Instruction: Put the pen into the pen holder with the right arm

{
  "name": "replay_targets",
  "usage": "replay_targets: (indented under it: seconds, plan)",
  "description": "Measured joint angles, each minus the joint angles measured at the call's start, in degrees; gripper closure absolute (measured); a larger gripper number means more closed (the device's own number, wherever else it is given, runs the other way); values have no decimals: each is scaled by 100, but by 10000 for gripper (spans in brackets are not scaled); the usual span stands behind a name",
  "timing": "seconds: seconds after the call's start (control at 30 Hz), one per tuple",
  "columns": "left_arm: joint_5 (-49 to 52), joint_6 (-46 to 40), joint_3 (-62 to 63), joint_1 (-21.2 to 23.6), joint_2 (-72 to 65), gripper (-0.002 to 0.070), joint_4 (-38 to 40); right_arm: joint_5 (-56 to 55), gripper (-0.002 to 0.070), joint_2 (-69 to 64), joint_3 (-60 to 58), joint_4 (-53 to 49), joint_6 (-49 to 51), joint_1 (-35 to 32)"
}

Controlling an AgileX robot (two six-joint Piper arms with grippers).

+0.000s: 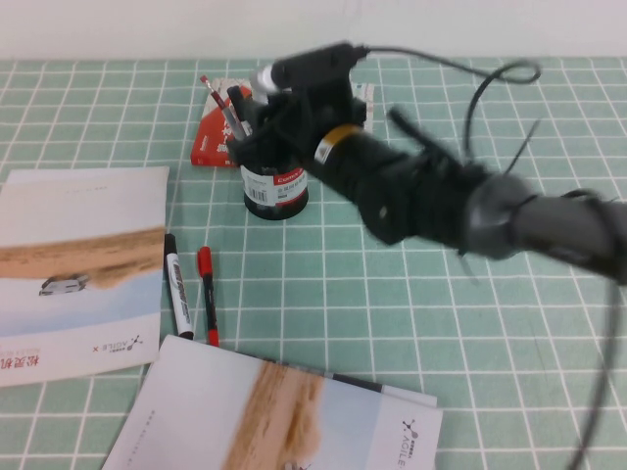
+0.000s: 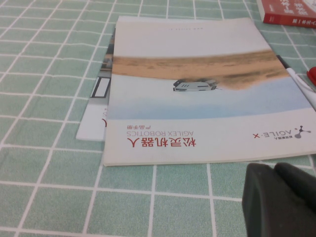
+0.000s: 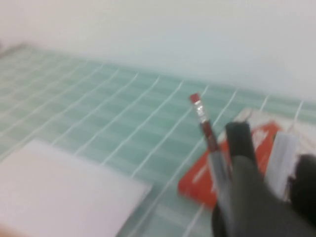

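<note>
The pen holder, a black mesh cup with a white and red label, stands at the back middle of the table. My right gripper is right above its mouth. In the right wrist view the gripper is shut on the pen, whose white barrel stands upright between the two dark fingers. In the high view the gripper hides the pen. A thin red-tipped pen and a black cap stick out of the holder. My left gripper is shut and empty, low over the table beside a brochure.
A red booklet lies behind the holder. One brochure lies at the left and another at the front. Between them lie a white-and-black marker with dark print and a red-capped pen.
</note>
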State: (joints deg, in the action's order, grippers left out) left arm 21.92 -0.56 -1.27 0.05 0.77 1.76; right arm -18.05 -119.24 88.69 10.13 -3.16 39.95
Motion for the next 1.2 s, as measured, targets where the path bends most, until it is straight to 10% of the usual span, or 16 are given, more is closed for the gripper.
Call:
replay_targets:
  seconds: [0.23, 0.87, 1.2]
  plan:
    - [0, 0, 0, 0, 0, 679, 0, 2348, 679, 1490, -480, -461, 0, 0]
    - [0, 0, 0, 0, 0, 679, 0, 4662, 694, 6486, -4565, -654, 15, 0]
    - [0, 0, 0, 0, 0, 679, 0, 3807, 695, 7400, -6016, -915, 316, -203]
